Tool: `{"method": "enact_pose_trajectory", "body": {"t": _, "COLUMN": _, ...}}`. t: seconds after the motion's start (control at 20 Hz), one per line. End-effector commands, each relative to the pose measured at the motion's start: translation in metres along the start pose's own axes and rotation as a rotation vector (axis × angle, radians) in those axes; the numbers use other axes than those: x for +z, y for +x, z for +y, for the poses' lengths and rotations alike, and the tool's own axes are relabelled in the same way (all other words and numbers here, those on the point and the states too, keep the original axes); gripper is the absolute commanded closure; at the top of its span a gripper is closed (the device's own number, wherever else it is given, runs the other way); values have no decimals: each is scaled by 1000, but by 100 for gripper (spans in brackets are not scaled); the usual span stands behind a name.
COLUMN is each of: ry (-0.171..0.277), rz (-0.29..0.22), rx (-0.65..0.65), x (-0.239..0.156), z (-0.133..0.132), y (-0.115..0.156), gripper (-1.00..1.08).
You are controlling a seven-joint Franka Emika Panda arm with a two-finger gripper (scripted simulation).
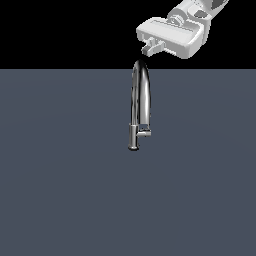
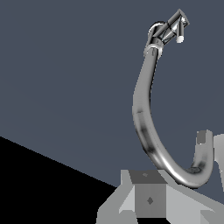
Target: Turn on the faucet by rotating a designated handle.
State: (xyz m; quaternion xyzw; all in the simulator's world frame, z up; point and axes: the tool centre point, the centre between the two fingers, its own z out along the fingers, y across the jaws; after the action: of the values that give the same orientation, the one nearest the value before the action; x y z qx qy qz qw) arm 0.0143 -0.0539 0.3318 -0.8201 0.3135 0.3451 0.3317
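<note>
The faucet (image 1: 140, 95) is a shiny chrome gooseneck tap standing upright on the grey floor, with its short cylindrical base at the bottom. The handle (image 1: 144, 133) is a stubby chrome lever sticking out of the base toward the exterior view's right. My gripper (image 1: 150, 48) hangs just above the top of the spout's arch, not touching it, and its fingers look pressed together and empty. In the wrist view the spout (image 2: 142, 113) curves past my gripper (image 2: 148, 197), and the handle (image 2: 173, 28) shows far off at the base.
A flat dark grey floor (image 1: 60, 190) spreads around the faucet. Nothing else stands on it. The background above the floor's far edge is black.
</note>
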Motion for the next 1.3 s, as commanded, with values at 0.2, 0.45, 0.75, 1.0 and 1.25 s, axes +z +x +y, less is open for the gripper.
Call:
{"method": "enact_pose_trajectory", "body": {"t": 0.2, "ry": 120, "rz": -123, "rx": 120, "x": 9, "z": 7, "y": 52, "gripper": 108}}
{"method": "enact_pose_trajectory", "body": {"t": 0.45, "ry": 220, "rz": -226, "rx": 222, "x": 22, "z": 16, "y": 93, "gripper": 108}}
{"method": "enact_pose_trajectory", "body": {"t": 0.75, "ry": 337, "rz": -344, "rx": 343, "x": 45, "z": 30, "y": 138, "gripper": 108}}
{"method": "enact_pose_trajectory", "body": {"t": 1.0, "ry": 415, "rz": -422, "rx": 423, "x": 64, "z": 40, "y": 164, "gripper": 108}}
{"method": "enact_pose_trajectory", "body": {"t": 1.25, "ry": 463, "rz": -471, "rx": 474, "x": 79, "z": 47, "y": 180, "gripper": 108}}
